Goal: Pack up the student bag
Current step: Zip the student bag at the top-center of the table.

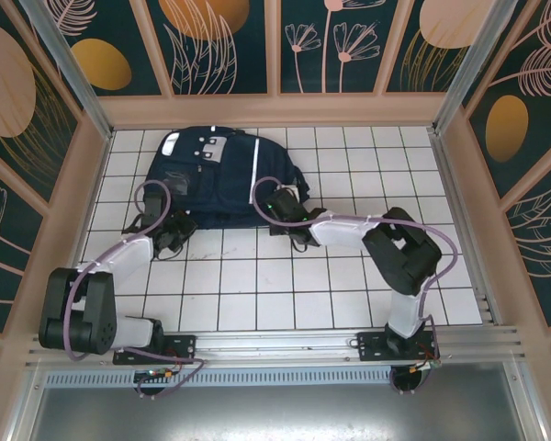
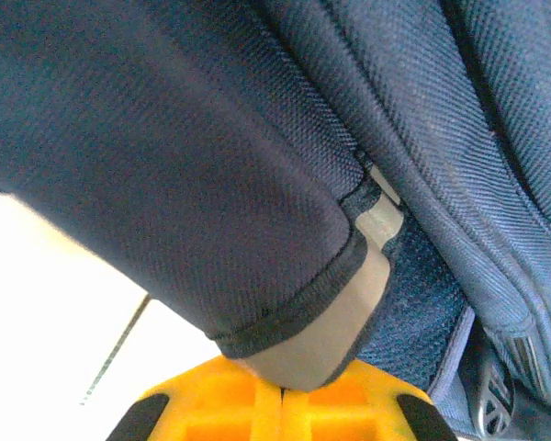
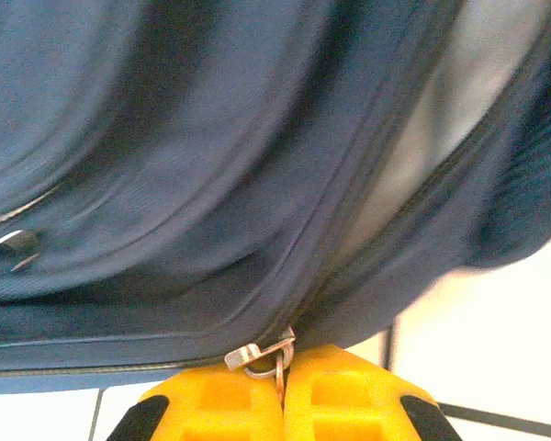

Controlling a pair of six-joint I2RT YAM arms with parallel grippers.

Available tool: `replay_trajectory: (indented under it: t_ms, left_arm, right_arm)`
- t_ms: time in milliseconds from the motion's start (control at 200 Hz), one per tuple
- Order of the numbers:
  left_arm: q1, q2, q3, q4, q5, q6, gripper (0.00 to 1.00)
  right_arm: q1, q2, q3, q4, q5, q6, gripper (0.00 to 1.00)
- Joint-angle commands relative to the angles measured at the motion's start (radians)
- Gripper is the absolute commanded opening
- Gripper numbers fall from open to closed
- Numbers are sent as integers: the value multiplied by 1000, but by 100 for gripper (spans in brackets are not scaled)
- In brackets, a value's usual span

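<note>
**Both hands on the bag's near edge, zip running away to my left**

The student bag (image 1: 211, 175) lies flat at the far left of the white tiled surface (image 1: 257, 285), ahead of the left arm, with its longer side running across from left to right. My right hand (image 1: 277, 208) sits at its near right corner. In the right wrist view the yellow fingers (image 3: 349, 395) are pressed together on the metal zipper pull (image 3: 262, 356), and the zip line leads off to my left along the near edge. My left hand (image 1: 176, 225) is at the near left corner, fingers together and clamped on a grey-lined flap (image 2: 331, 340). I judge the right hand should draw the pull while the left steadies the bag.
</note>
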Motion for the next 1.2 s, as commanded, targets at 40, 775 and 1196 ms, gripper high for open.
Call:
replay_trajectory:
  t_ms: [40,775,1196]
  left_arm:
    - [131,1,62,-86,-128,74,0]
    - [174,-234,-136,-9,157,-94,51]
    - [-75,-210,-221,233,125,-293,51]
  right_arm:
    - [-21,-64,-40,-85,58,-46,0]
    - [276,185,372,-97,-217,-20,0]
    - [279,211,418,-103,-238,-47,0]
